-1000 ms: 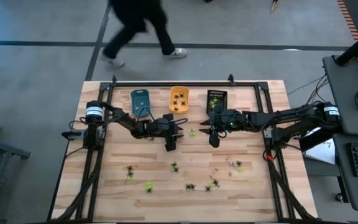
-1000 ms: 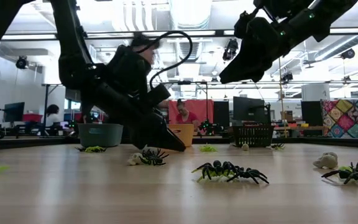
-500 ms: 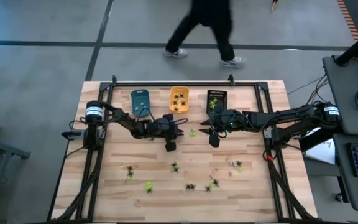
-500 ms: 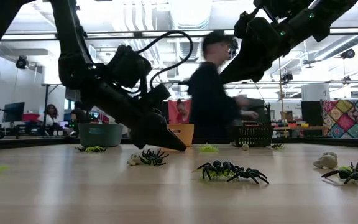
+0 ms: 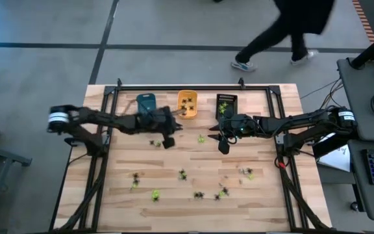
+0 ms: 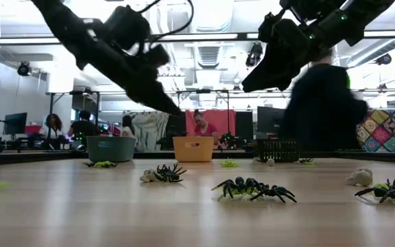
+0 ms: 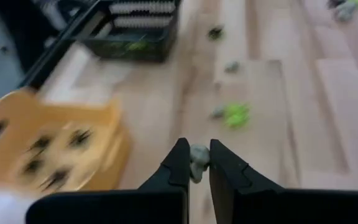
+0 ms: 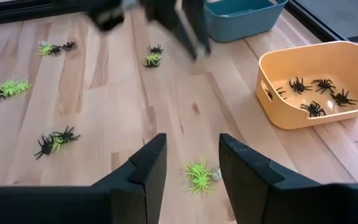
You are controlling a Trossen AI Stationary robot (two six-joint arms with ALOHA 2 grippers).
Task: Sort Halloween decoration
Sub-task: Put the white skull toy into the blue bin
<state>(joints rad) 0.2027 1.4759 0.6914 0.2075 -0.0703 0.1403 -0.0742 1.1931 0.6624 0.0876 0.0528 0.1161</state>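
Note:
Small plastic spider figures, the Halloween decoration, lie scattered on the wooden table: black ones, yellow-green ones and pale ones. My left gripper hangs above the table in front of the orange tray, shut on a tiny pale figure. My right gripper waits open above the table's middle, over a yellow-green spider. Black spiders lie in the orange tray. My left gripper pinches the pale figure between its two fingertips. The fingers slant down and forward. The figure is lifted clear of the table, and part of it hangs just below the tips.
A blue tray, the orange tray and a black tray stand in a row at the far edge. A black spider with a pale figure beside it lies below the left gripper. A person walks past beyond the table.
My left gripper has risen from the table top, where its tips stood beside a yellow-green spider, and drawn back a little toward the far left. It carries the pale figure clear of the wood. The right arm has kept still. The person has walked from left to right.

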